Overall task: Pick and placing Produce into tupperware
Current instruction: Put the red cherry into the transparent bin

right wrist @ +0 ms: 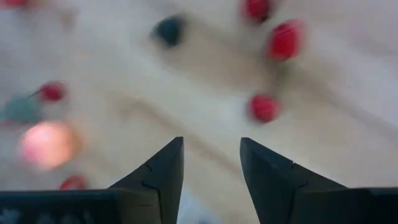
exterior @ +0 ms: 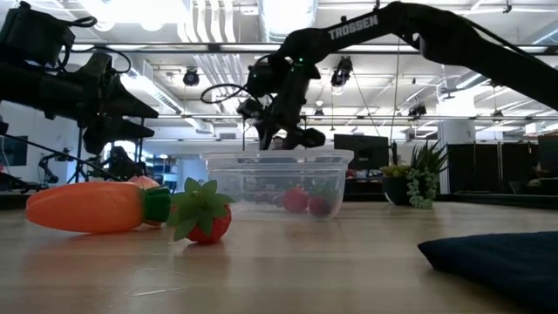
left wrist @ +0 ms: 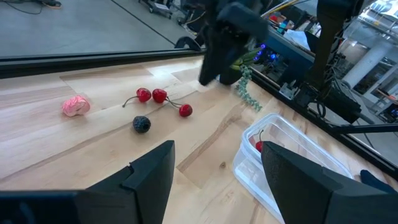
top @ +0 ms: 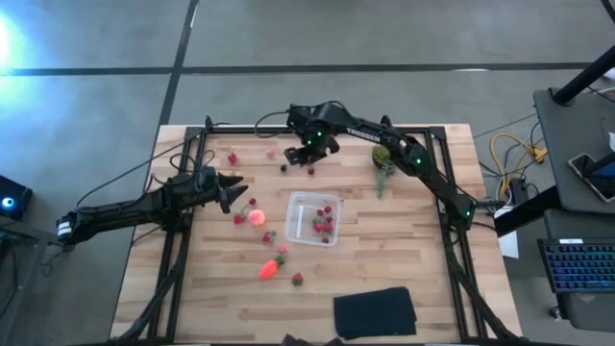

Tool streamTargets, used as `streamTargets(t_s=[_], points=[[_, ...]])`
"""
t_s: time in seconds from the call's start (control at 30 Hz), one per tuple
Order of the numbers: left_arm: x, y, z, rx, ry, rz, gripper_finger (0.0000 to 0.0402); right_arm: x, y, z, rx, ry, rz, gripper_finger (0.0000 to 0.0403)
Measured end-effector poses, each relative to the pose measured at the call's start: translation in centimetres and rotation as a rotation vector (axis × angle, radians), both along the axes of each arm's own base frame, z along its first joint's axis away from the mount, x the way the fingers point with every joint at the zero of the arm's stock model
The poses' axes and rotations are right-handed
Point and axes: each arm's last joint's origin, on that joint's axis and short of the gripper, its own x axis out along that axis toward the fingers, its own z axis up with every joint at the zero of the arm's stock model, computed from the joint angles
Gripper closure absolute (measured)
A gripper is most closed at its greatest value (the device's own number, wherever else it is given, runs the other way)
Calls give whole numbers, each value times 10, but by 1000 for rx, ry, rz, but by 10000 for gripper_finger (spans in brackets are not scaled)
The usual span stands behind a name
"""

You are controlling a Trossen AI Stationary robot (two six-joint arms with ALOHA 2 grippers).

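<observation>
The left gripper (top: 233, 188) hovers at the worktop's (top: 413, 259) left side, jaws released and empty. Just beside it lie a pink-orange fruit (top: 257, 217) and, nearer the front, the carrot (top: 269, 268). At centre sits the tupperware (top: 292, 227), holding several red berries (top: 325, 224). Beyond it, the right gripper (top: 309, 151) hangs over loose cherries (left wrist: 160, 96), jaws parted, grasping nothing.

Right gripper (top: 309, 154) reaching far, fingers apart, left gripper (top: 233, 190) parted, raised
</observation>
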Motion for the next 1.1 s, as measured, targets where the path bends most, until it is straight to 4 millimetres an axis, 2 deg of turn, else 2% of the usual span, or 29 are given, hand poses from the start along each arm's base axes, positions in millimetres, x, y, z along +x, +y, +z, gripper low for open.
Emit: streamTargets(t_s=[0.1, 0.17, 0.3, 0.37, 0.67, 0.93, 1.1], points=[[0, 0, 0, 0, 0, 0, 175, 0, 6, 3, -137, 63, -2, 253], [0, 0, 0, 0, 0, -1, 175, 6, 18, 5, -192, 70, 33, 253], [0, 0, 0, 0, 0, -1, 175, 17, 43, 5, -128, 22, 91, 252], [0, 0, 0, 0, 0, -1, 175, 19, 47, 5, -123, 2, 122, 252], [0, 0, 0, 0, 0, 0, 175, 3, 31, -11, -57, 159, 120, 242], [0, 0, 0, -1, 0, 0, 175, 9, 29, -24, -56, 161, 73, 164], [0, 0, 0, 0, 0, 0, 175, 9, 21, -38, -49, 203, -13, 146]])
